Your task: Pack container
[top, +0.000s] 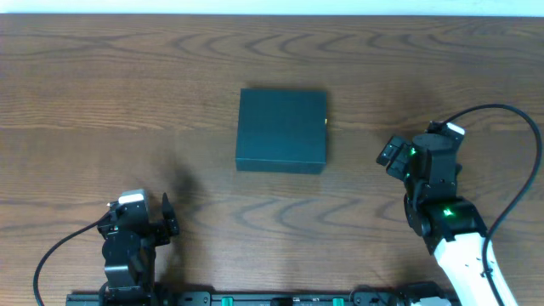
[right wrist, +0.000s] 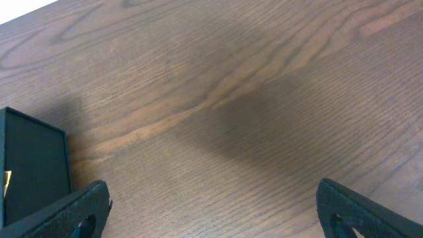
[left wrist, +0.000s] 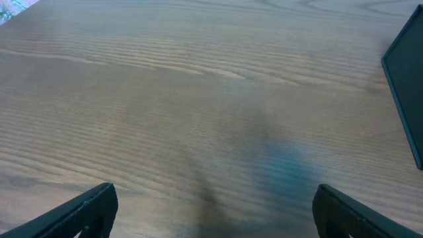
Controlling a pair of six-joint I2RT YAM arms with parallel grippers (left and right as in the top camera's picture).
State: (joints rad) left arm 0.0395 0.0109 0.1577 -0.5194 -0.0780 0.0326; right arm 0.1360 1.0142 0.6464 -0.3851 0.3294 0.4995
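Observation:
The container (top: 282, 129) is a dark-teal rectangular box with its lid shut, lying in the middle of the wooden table. Its edge shows at the right of the left wrist view (left wrist: 404, 79) and at the left of the right wrist view (right wrist: 30, 165). My left gripper (top: 167, 219) is open and empty at the front left, well away from the box; in its wrist view (left wrist: 215, 211) only bare wood lies between the fingers. My right gripper (top: 393, 155) is open and empty, to the right of the box; its wrist view (right wrist: 211, 208) shows bare wood between the fingers.
The wooden table (top: 127, 93) fills the view. A black cable (top: 527, 136) loops off the right arm near the right edge. A rail (top: 255, 299) runs along the table's front edge.

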